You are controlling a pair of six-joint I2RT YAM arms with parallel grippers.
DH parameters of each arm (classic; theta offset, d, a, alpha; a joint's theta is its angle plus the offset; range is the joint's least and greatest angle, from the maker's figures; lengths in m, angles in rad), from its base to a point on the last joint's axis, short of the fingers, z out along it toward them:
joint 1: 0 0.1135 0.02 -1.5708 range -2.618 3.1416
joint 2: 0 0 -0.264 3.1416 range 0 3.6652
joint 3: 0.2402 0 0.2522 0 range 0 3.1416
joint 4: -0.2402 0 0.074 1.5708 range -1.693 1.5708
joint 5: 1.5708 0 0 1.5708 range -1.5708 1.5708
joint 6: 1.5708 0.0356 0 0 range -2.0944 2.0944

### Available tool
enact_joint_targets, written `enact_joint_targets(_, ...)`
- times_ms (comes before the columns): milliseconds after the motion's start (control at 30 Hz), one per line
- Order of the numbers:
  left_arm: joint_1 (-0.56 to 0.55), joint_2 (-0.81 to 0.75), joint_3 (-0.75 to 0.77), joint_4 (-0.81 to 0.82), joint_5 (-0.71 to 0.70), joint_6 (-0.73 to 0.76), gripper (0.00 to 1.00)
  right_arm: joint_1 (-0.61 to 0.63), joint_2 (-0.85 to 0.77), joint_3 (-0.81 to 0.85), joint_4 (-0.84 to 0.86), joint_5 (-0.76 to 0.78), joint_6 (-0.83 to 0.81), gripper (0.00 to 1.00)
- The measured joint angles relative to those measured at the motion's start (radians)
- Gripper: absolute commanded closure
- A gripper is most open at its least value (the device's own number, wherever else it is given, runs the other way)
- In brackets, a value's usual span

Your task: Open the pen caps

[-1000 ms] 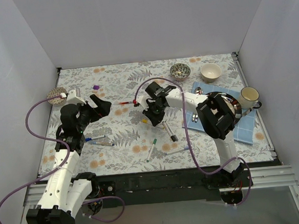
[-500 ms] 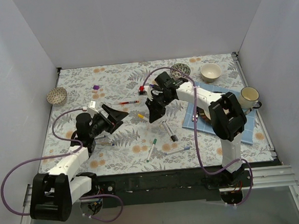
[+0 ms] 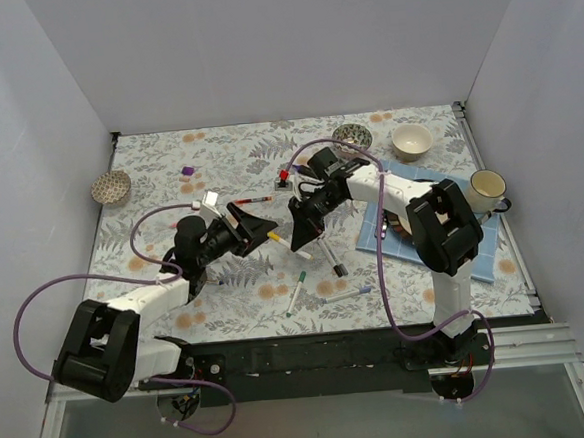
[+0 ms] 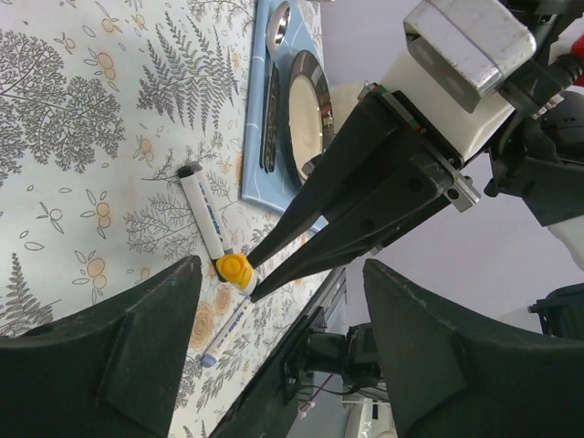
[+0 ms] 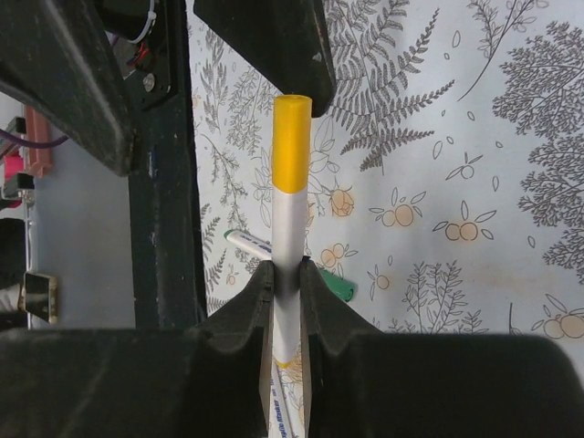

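Right pincer clamped the pen barrel clear of the desk, long axis aimed at the left pincer. Yellow cap sat on the free end, at the mouth of the left's wide-open jaws.

Here's the table, dressed in a pale cloth printed with grey ferns and small orange blossoms, and it fills the bottom of a plain white booth. Behind the table a blank back wall rises; off the table's left side a left wall slants in, off its right side a right wall. Along the table's near edge runs a black rail, with a grey ledge just below it. Light falls soft and even over the table, shadows faint.
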State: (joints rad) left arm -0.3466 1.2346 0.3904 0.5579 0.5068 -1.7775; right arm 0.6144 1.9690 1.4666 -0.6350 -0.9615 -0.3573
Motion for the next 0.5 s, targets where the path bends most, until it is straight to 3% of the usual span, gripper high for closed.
enact_joint_targets(500, -0.073, 0.06, 0.064, -0.009, -0.058, 0.038, 0.53, -0.025, -0.016, -0.021, 0.035, -0.077, 0.028, 0.99)
